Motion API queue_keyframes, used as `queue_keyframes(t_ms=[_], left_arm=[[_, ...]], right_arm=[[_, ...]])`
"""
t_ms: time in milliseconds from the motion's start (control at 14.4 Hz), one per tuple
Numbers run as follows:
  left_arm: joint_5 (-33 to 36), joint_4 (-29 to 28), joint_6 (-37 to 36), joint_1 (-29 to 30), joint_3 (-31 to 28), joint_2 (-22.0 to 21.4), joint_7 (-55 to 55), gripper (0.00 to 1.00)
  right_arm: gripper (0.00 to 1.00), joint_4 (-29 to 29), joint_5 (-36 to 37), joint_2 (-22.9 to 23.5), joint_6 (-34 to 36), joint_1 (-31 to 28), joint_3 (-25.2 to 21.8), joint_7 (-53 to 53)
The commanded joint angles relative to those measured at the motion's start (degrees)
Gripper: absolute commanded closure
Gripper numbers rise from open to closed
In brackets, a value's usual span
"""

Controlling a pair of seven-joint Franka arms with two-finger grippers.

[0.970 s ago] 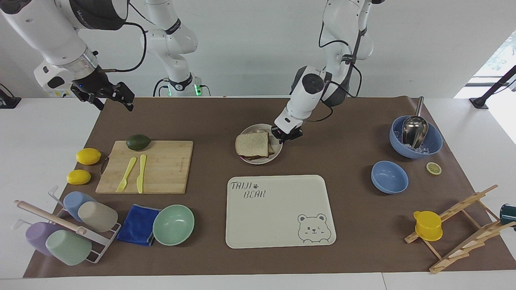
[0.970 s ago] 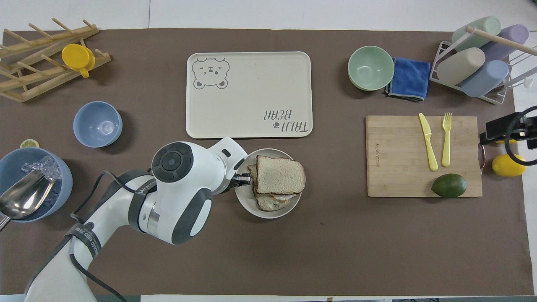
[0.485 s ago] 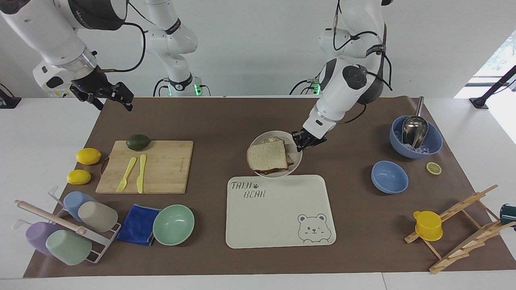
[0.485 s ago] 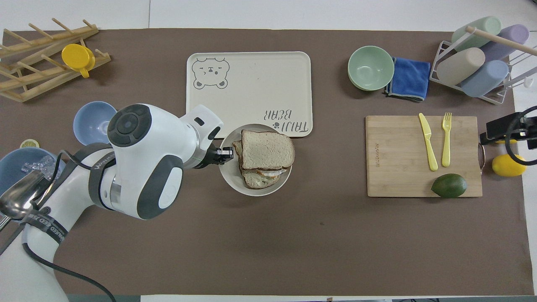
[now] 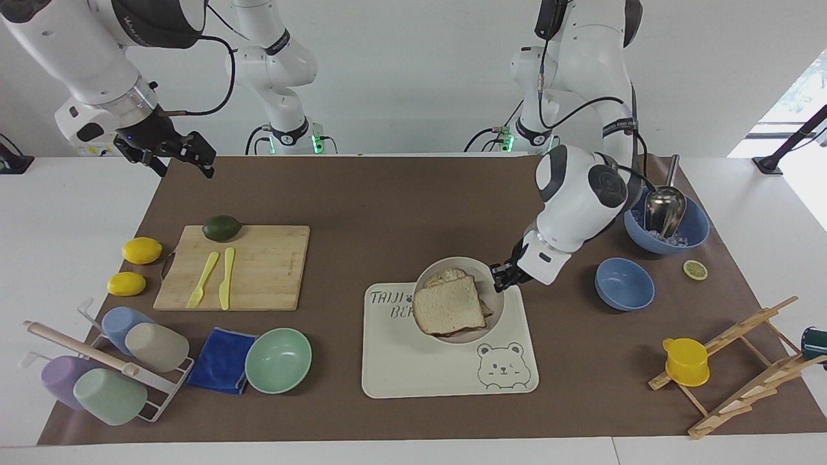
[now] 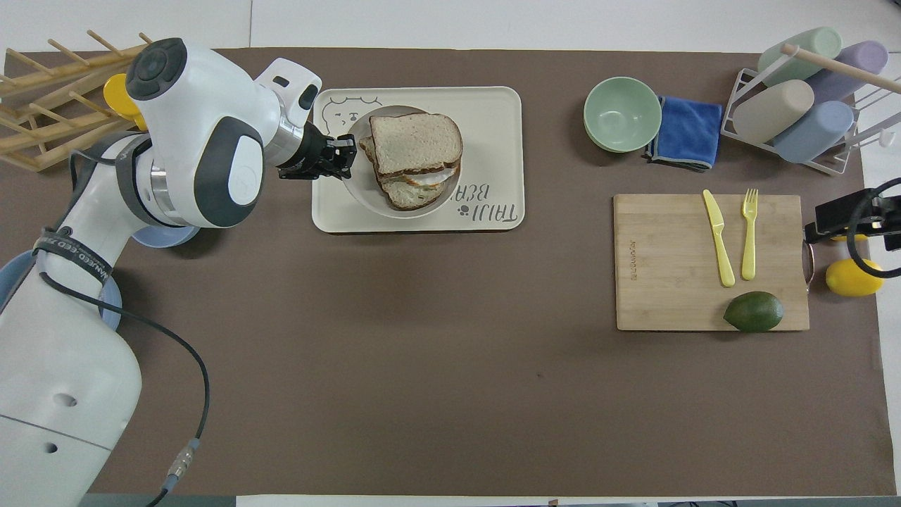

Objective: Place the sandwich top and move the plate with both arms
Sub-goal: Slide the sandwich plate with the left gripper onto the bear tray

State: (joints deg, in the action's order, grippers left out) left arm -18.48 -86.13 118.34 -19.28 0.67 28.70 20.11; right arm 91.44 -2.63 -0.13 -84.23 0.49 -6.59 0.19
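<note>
Beige plate (image 5: 460,302), rigid but tippy under its soft, loose sandwich top (image 5: 448,309), held over the bear tray (image 5: 387,371) by its rim in the clenched left hand (image 5: 503,275); right hand (image 5: 173,154) waits, wide open.

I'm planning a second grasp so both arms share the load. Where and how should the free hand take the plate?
Grip the plate on the bare raised rim at the edge on the robot's side of the table, round from where the left hand pinches it. The sandwich top covers most of the middle, so only rim is free. The right hand waits near the table's right edge.
</note>
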Motion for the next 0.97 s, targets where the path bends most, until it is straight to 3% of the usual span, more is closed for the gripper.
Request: queue_keyframes(t_ms=[0,624,693,762,832,901], left_arm=[[-1.8,8.3,-1.2,1.5,0.4,7.0,-2.6,1.00],[-1.5,-1.6,11.9,-0.3,0.3,5.3,-7.9,1.00],[-1.4,-1.6,11.8,-0.2,0.3,5.3,-8.5,0.96],[-1.3,-1.6,11.9,-0.2,0.2,5.3,-8.8,0.54],[-1.3,-1.4,11.8,-0.2,0.2,5.3,-8.9,0.01],[-1.2,-1.1,11.3,0.1,0.1,5.3,-8.9,0.00]], right_arm=[[0.00,0.8,0.3,-0.9,-0.1,-0.2,0.3,-0.9],[0.00,0.8,0.3,-0.9,-0.1,-0.3,0.3,-0.9],[0.00,0.8,0.3,-0.9,-0.1,-0.3,0.3,-0.9],[0.00,0.8,0.3,-0.8,-0.1,-0.2,0.3,-0.9],[0.00,0.8,0.3,-0.9,-0.1,-0.3,0.3,-0.9],[0.00,0.8,0.3,-0.9,-0.1,-0.3,0.3,-0.9]])
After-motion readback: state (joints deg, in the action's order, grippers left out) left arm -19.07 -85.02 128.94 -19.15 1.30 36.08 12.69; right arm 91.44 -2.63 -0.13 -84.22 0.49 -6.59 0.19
